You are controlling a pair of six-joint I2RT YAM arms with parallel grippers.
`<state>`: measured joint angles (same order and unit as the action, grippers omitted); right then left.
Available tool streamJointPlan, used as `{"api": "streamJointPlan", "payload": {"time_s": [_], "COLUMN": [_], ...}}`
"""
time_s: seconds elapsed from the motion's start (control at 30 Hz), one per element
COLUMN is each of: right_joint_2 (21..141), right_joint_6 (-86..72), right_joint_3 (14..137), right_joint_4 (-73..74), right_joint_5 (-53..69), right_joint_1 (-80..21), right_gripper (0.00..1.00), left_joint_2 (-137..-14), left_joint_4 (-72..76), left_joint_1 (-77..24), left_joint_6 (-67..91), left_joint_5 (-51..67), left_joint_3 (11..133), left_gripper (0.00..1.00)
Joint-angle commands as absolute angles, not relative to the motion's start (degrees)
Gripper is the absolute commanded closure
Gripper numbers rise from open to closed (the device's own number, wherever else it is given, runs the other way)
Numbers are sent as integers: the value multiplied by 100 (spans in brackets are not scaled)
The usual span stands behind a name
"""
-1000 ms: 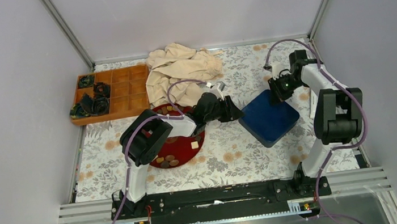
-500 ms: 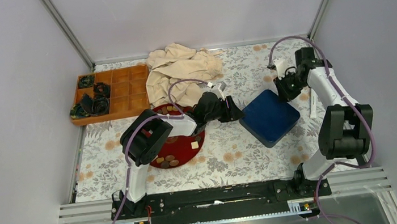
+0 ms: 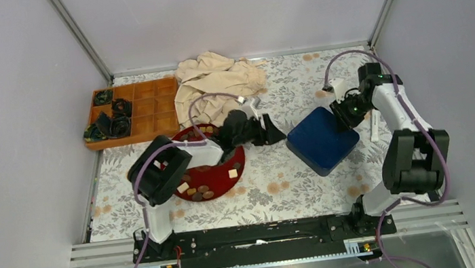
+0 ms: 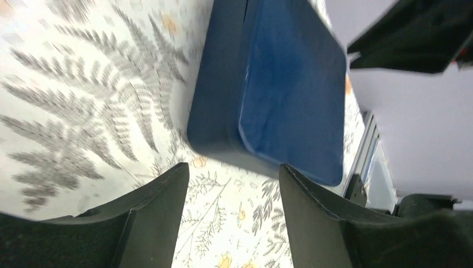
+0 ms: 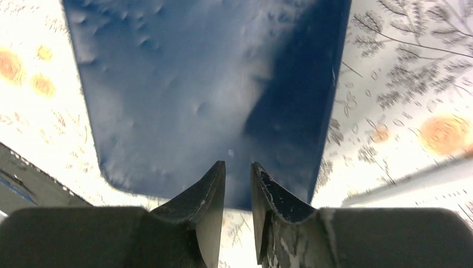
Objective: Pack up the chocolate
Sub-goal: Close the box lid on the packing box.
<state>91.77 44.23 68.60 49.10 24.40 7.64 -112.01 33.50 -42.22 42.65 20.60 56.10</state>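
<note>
Half the chocolate's (image 3: 199,193) plate (image 3: 239,165) beneath left arm (image 3: 204,154)

Floral table (image 3: 275,184) carries orange tray (image 3: 156,106), beige cloth (image 3: 215,82) (crumpled), red plate (image 3: 216,177); blue box (image 3: 321,141).

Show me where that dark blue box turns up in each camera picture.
Top external: blue box right of centre on the table.
Left wrist: upper middle of the picture.
Right wrist: fills the upper centre.
Shared landmark: the floral tablecloth under it.

A crumpled beige cloth (image 3: 215,82) lies beside an orange divided tray (image 3: 149,107) on the floral tablecloth (image 3: 275,184).
</note>
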Motion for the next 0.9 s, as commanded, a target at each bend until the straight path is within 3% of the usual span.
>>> {"api": "streamJointPlan", "payload": {"time_s": [0.0, 0.07, 0.2, 0.43, 0.57, 0.87], "right_joint_2": [8118, 7923, 7797, 7960, 8795, 10352], "right_joint_6": [5253, 5491, 6192, 5994, 5051, 4137], "right_joint_3": [7097, 6774, 6104, 5071, 5595, 7530], "right_joint_4": [5933, 6050, 6419, 5257, 4526, 4528], "right_joint_5": [2702, 2493, 2346, 2002, 2437, 3010], "right_joint_1": [987, 1202, 1857, 2109, 2061, 1223], "right_gripper": [70, 74, 86, 88, 87, 83], "left_joint_2": [-10753, -10975, -11666, -12397, -12483, -12393], "left_joint_4": [3724, 3342, 2500, 2221, 2433, 4416], "left_joint_1": [-3730, -3594, -3605, -3927, -4180, -4917], "left_joint_6": [3966, 3977, 3768, 3705, 3748, 4684], "left_joint_5": [2045, 2282, 2672, 3059, 3208, 3125], "left_joint_3": [5695, 5960, 6785, 7534, 7474, 6678], "left_gripper": [36, 43, 47, 48, 47, 45]}}
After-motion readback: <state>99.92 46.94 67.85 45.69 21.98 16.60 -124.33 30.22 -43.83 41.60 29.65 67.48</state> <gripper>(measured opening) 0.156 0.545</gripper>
